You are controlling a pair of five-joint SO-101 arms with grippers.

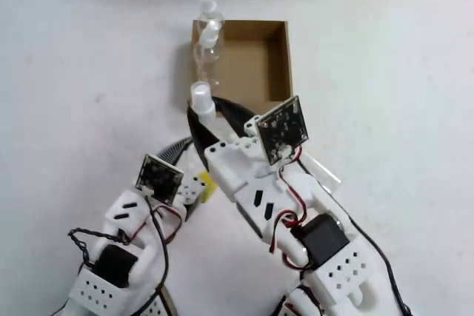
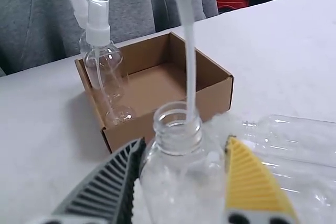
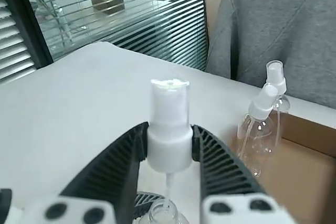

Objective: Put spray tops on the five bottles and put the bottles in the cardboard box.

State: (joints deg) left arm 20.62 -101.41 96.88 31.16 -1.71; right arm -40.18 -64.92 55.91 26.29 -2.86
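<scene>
Above left jaws' bottle [image 2: 178, 169], right jaws holding spray top [image 3: 169, 129]

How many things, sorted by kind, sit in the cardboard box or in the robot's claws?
Capped bottles in the box: 2
Open bottle in the left gripper: 1
Loose spray top in the right gripper: 1
Total: 4

The left arm [image 1: 126, 216] and right arm [image 1: 252, 183] angle forward, both jaws clamped, the right's seemingly higher.
</scene>
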